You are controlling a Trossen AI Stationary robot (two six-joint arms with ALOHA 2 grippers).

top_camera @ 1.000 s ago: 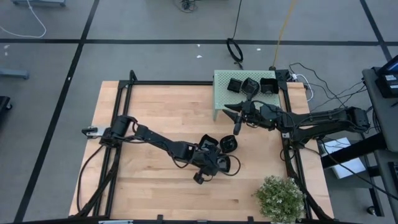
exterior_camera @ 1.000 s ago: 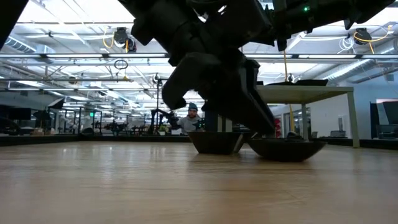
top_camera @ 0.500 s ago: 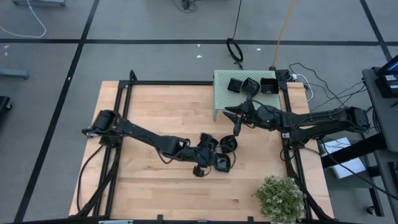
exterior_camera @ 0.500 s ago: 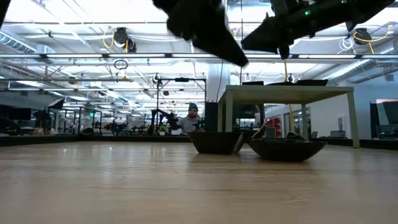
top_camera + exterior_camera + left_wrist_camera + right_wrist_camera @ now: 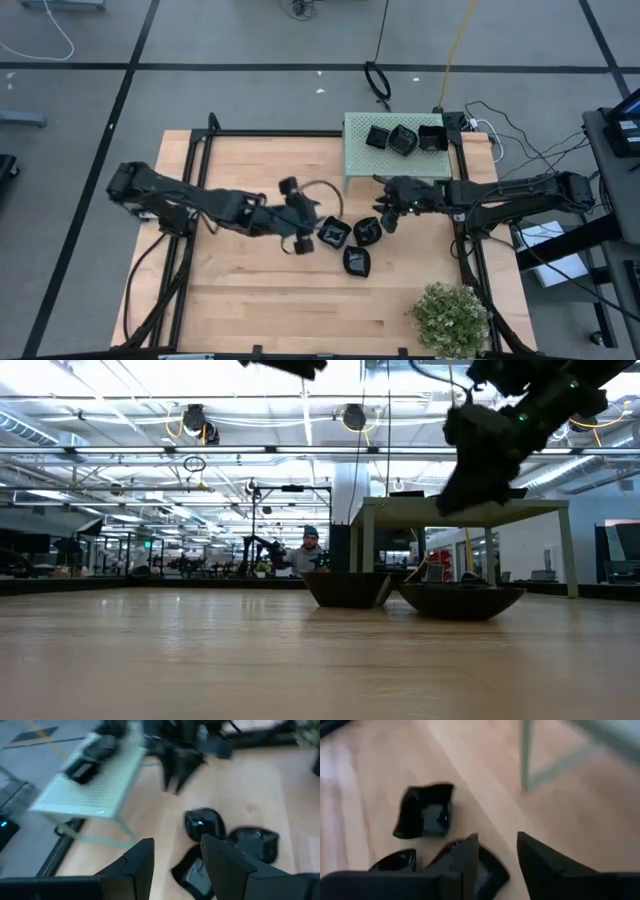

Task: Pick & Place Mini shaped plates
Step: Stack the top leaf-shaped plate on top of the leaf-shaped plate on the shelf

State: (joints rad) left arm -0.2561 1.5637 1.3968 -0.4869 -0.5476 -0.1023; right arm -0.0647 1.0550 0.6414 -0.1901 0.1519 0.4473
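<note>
Three small glossy black plates lie flat on the wooden table: one [image 5: 333, 233], one [image 5: 367, 230] and one [image 5: 357, 261]. Three more plates [image 5: 402, 140] sit on top of the pale green perforated box [image 5: 360, 158]. My left gripper [image 5: 305, 235] [image 5: 177, 865] is open, raised just left of the group of plates. My right gripper [image 5: 388, 218] [image 5: 497, 855] is open and points down over the right-hand plate [image 5: 487, 870]. In the low view it [image 5: 480, 450] hangs well above the two plates [image 5: 347, 588] [image 5: 460, 600] seen there.
A potted green plant [image 5: 450, 315] stands at the table's near right corner. The green box stands on legs at the far right edge. Black frame rails [image 5: 190, 200] run along the table's left and right sides. Bare wood [image 5: 230, 290] lies left of and nearer than the plates.
My left gripper has risen from the table near the plates and drawn back toward the table's left and far side; a third plate now shows where it stood. My right gripper has moved from beside the green box toward the near edge, over the right-hand plate.
</note>
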